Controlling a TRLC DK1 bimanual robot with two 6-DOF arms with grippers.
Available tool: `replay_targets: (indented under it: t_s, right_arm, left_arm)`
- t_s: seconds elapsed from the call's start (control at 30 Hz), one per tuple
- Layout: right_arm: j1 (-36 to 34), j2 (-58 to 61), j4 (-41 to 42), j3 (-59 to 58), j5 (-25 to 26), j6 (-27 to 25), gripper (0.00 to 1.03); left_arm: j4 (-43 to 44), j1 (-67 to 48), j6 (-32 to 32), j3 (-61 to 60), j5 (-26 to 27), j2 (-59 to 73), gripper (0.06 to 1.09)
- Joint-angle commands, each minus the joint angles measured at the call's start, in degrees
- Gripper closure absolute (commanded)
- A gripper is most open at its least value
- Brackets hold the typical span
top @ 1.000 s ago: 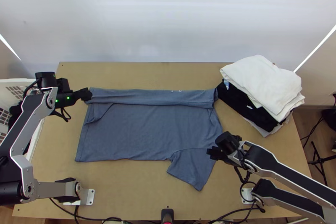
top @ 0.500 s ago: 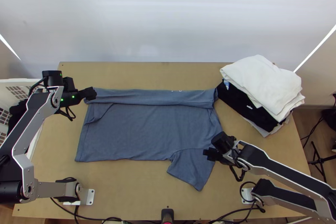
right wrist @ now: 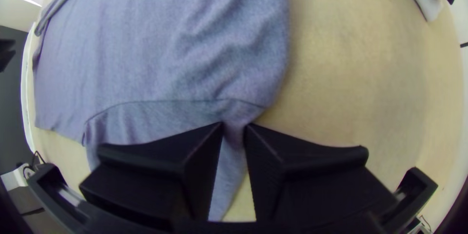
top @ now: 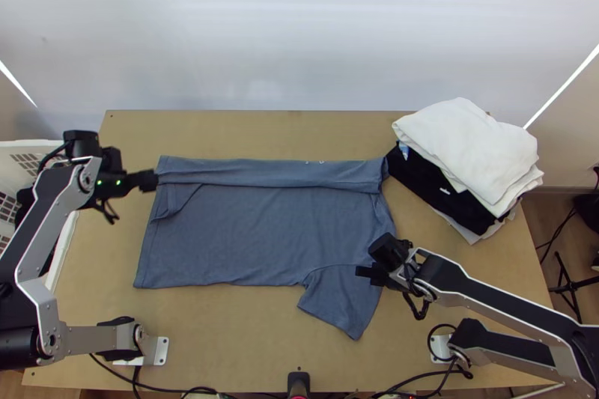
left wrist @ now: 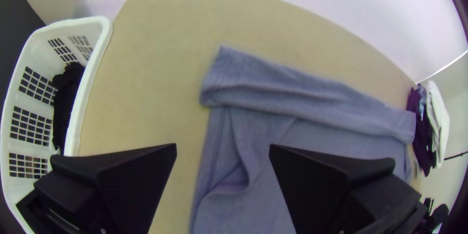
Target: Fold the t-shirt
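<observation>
from the top view, your grey-blue t-shirt (top: 269,227) lies spread across the middle of the surface (top: 224,346), hem towards nine o'clock, with its far side turned in as a long band (top: 269,171) at twelve. that leaves the near sleeve (top: 344,313) jutting out at five o'clock, so it probably wants tucking in next to square the near side. you have the left hand (top: 155,180) at about ten, beside the band's end, perhaps parked out of the way of that fold or ready to help at the hem. the right hand (top: 362,272) sits over the sleeve's seam at about four, a sensible spot to lift sleeve and shoulder together. the folded pile (top: 468,148) is at two o'clock, away from your work. in the left wrist view, your left hand is wide open and holds nothing; the basket (left wrist: 92,87) stands beyond the shirt's nine o'clock side. in the right wrist view, your right hand is slightly parted, cloth showing between its fingertips; i'd judge it isn't clamped, so check your bite before lifting.
</observation>
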Motion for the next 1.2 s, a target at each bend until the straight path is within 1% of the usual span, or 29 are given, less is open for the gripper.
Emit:
replay_targets:
  t_s: [0.0,0.07,0.1,0.13,0.23,0.27,0.4,0.43,0.47,0.6,0.7,0.73,0.8,1.0,1.17]
  right_arm:
    - [0.5,0.5,0.6,0.1,2.9,-2.2,0.9]
    - [0.5,0.2,0.4,0.2,3.8,-2.5,0.94]
    - [0.5,0.2,0.3,0.3,4.1,-2.6,0.94]
    - [0.5,0.1,0.3,0.3,4.3,-2.7,0.94]
    - [0.5,0.3,0.3,0.5,4.7,-3.0,0.94]
    - [0.5,0.4,0.3,0.6,4.7,-3.0,0.94]
    - [0.5,0.9,0.3,0.9,4.8,-3.0,0.94]
    - [0.6,1.0,0.3,1.1,5.0,-3.1,0.98]
    - [0.6,1.2,0.3,1.4,5.6,-3.1,1.0]
    - [1.1,1.1,-0.4,2.3,5.8,-3.3,0.99]
    - [1.1,1.1,-0.9,2.7,6.4,-3.3,0.99]
    - [1.1,1.0,-1.2,2.7,6.4,-3.3,0.99]
    - [1.1,0.9,-1.6,2.8,6.6,-3.3,0.99]
    - [1.3,0.8,-2.1,3.1,6.7,-3.1,0.99]
    - [1.3,0.6,-2.7,3.1,6.7,-2.9,1.0]
  left_arm:
    - [-15.1,4.2,9.7,0.6,-3.1,-3.7,0.2]
    - [-25.5,4.7,12.2,2.4,-3.1,-4.9,0.2]
    - [-31.1,5.2,14.3,2.6,-3.1,-5.5,0.2]
    - [-34.4,5.6,15.9,2.2,-3.1,-6.4,0.2]
    - [-39.4,8.2,21.4,-0.5,-3.1,-8.9,0.2]
    - [-40.0,8.7,22.4,-1.8,-3.1,-9.6,0.2]
    - [-38.1,7.2,24.9,-9.6,-3.3,-14.0,0.19]
    - [-37.4,6.0,24.6,-11.0,-3.3,-14.3,0.19]
    - [-36.6,5.2,24.1,-12.4,-3.2,-14.3,0.2]
    - [-30.1,3.4,23.3,-18.9,-2.9,-14.3,0.21]
    - [-24.9,2.9,22.7,-23.4,-3.1,-13.5,0.34]
    - [-24.1,2.9,22.6,-24.1,-3.0,-13.2,0.37]
    - [-21.3,3.0,22.4,-25.6,-3.0,-12.9,0.37]
    - [-17.9,3.3,22.5,-27.5,-3.6,-10.2,0.37]
    - [-15.6,4.2,23.6,-27.7,-5.6,-9.2,0.37]
